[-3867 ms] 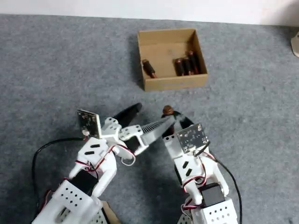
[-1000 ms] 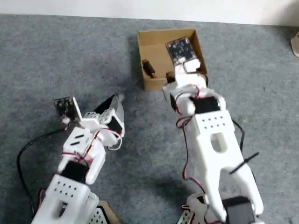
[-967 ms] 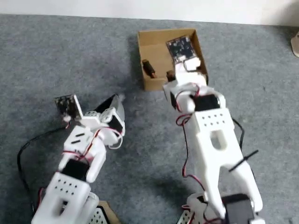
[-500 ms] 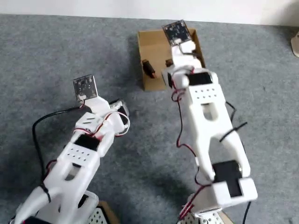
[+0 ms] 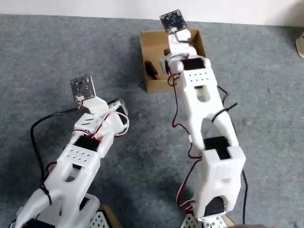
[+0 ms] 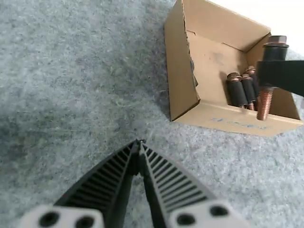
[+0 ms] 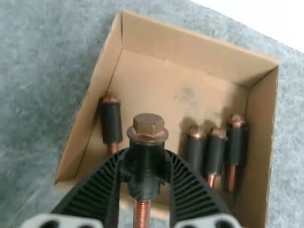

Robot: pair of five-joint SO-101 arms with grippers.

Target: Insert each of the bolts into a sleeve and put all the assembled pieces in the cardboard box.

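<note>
The cardboard box (image 5: 152,40) stands open at the far middle of the grey mat. My right gripper (image 7: 145,164) hangs above the box (image 7: 190,42), shut on a copper bolt in a black sleeve (image 7: 146,142), held upright with the hex head up. One assembled piece (image 7: 110,123) lies by one wall, three more (image 7: 216,152) by the opposite wall. My left gripper (image 6: 138,142) is shut and empty, low over the mat short of the box (image 6: 178,71). From there the held bolt (image 6: 267,90) shows above the box's near wall.
Grey felt mat (image 5: 57,57) runs all around the box. A pale object (image 5: 300,45) sits at the right edge. The right arm (image 5: 204,104) stretches from the near edge to the box; the left arm (image 5: 90,142) lies at the near left.
The right arm has stretched farther over the box with the sleeved bolt. The left arm has turned and now points toward the box, its gripper now shut.
</note>
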